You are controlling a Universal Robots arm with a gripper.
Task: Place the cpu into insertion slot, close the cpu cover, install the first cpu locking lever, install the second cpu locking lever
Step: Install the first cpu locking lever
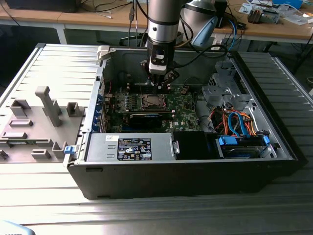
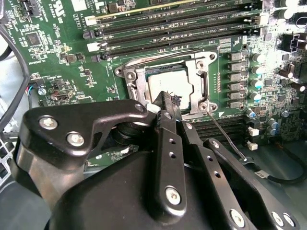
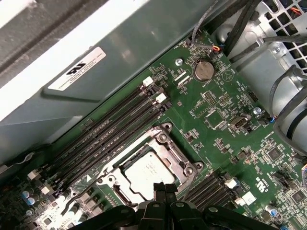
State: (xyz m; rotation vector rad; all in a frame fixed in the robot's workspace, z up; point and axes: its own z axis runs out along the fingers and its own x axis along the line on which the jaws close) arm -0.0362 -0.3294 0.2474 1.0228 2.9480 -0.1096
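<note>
cpu [image 3: 146, 173] seated in insertion slot [image 1: 153, 101], mid-motherboard [image 3: 225, 96], beside the memory slots [image 3: 110, 124]. cpu cover [image 2: 200, 85] down over it. gripper [image 3: 166, 186] fingers pressed together, tips at the cover's edge. Thin wire lever [image 2: 225, 135] angles out from the socket corner.
</note>
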